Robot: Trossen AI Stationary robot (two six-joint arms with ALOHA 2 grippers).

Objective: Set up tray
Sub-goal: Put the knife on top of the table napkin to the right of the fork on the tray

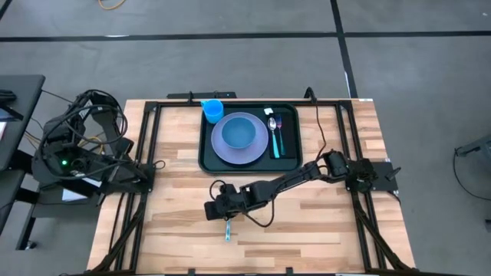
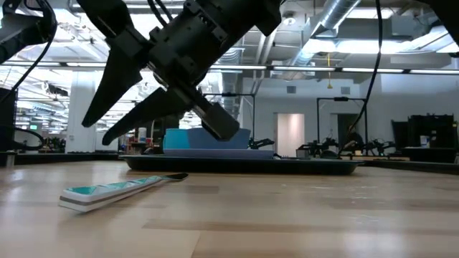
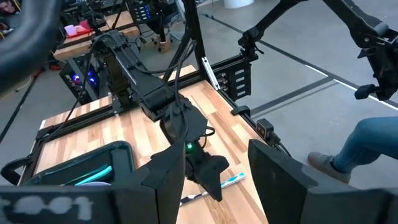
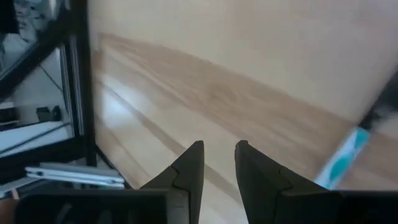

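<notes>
The dark tray [image 1: 207,157] lies at the table's far middle. It holds a lavender plate [image 1: 261,149] with a blue bowl [image 1: 239,132], a blue cup [image 1: 212,110] and teal-handled cutlery [image 1: 276,138]. A teal-handled utensil [image 1: 228,228] lies flat on the bare wood near the table's middle; it also shows in the low view [image 2: 118,190] and the right wrist view [image 4: 342,158]. My right gripper [image 1: 210,209] is mostly closed and empty, hovering just above and beside this utensil [image 2: 97,132]. My left gripper [image 3: 214,163] is open and empty at the table's left edge.
Black frame rails [image 1: 146,146] run along the table's left and right sides. A cable [image 1: 265,218] loops beside my right arm. Bare wood [image 1: 322,230] lies between the tray and the near edge. A person's leg [image 3: 367,140] shows beyond the table.
</notes>
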